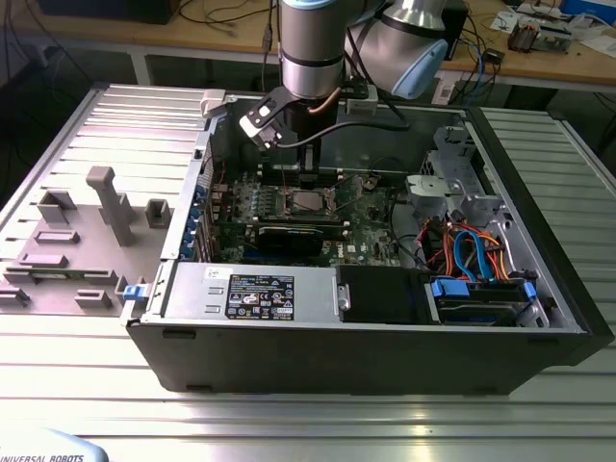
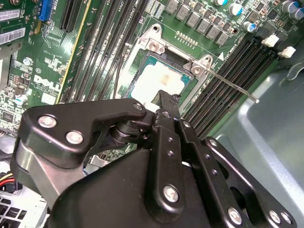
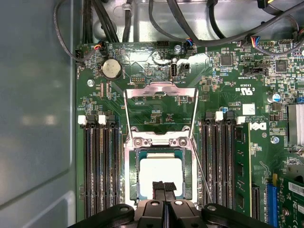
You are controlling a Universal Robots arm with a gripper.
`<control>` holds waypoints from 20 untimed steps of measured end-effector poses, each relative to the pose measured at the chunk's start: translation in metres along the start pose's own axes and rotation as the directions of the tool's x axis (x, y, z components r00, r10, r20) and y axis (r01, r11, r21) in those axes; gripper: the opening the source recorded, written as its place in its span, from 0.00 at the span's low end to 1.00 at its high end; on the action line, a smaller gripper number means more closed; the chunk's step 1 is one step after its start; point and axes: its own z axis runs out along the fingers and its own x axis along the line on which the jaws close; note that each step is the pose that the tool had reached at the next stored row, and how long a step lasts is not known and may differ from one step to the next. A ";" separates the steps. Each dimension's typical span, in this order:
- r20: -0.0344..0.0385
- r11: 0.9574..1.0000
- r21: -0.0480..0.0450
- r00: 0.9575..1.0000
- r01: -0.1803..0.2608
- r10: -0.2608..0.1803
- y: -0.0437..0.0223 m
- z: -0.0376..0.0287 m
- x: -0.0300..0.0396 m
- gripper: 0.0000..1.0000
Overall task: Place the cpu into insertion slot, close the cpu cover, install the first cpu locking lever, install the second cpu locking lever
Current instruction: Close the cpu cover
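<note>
The cpu [image 3: 160,173] lies flat in the insertion slot on the green motherboard, its silvery top showing in both wrist views [image 2: 160,80] and small in the exterior view [image 1: 306,200]. The cpu cover [image 3: 160,87], a thin metal frame, is swung open away from the socket. One locking lever [image 3: 201,166] is unlatched and sticks out as a thin rod [image 2: 233,86] beside the memory slots. My gripper [image 3: 164,186] hangs just above the chip's near edge, its black fingertips pressed together with nothing between them. The arm reaches straight down into the case [image 1: 306,173].
Black memory slots [image 3: 99,171] flank the socket on both sides. Cables [image 3: 156,23] run along the case wall behind the board. A long black card [image 1: 294,236] sits in front of the socket, and drive bays with blue and orange cables [image 1: 472,255] fill the exterior view's right.
</note>
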 end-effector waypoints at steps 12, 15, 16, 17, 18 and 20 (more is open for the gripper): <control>0.000 1.000 0.000 1.000 0.000 0.000 0.0011 -0.0004 0.0001 0.11; 0.000 1.000 0.000 1.000 0.000 0.000 0.0012 -0.0031 0.0001 0.11; 0.000 1.000 0.000 1.000 0.000 0.000 0.0012 -0.0045 0.0001 0.11; 0.000 1.000 0.000 1.000 0.000 0.000 0.0013 -0.0060 0.0001 0.11; 0.000 1.000 0.000 1.000 0.000 0.000 0.0013 -0.0074 0.0001 0.11; 0.000 1.000 0.000 1.000 0.000 0.000 0.0017 -0.0140 0.0002 0.11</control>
